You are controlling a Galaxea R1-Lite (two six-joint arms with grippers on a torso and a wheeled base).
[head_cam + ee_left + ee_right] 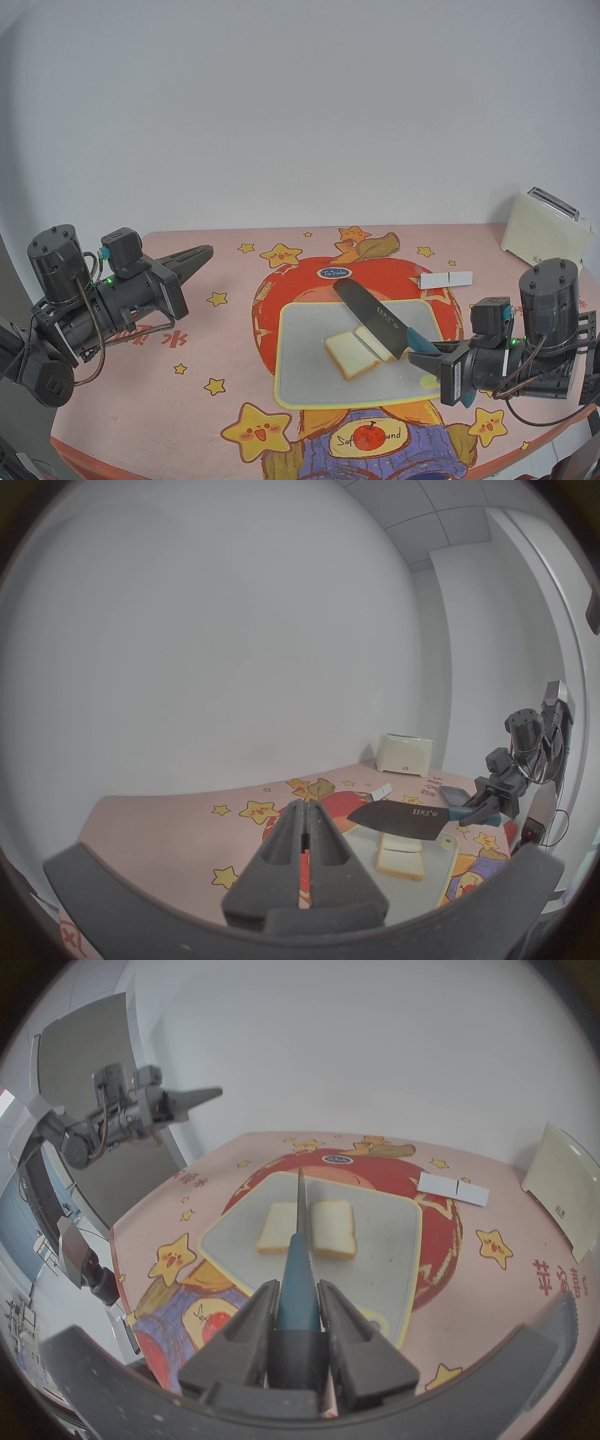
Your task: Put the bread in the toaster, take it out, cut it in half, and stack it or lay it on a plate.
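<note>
Near right, the right tool (298, 1288) pinches the knife (375, 319), blade over the middle of the bread (350, 355) on the cutting board (300, 375), the left tool (305, 811) pressed together far left; cutting seems done, needing no further press.

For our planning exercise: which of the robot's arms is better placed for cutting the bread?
Right. The right gripper is shut on the knife, blade over the bread on the board. The left gripper hangs shut, well off to the side.
</note>
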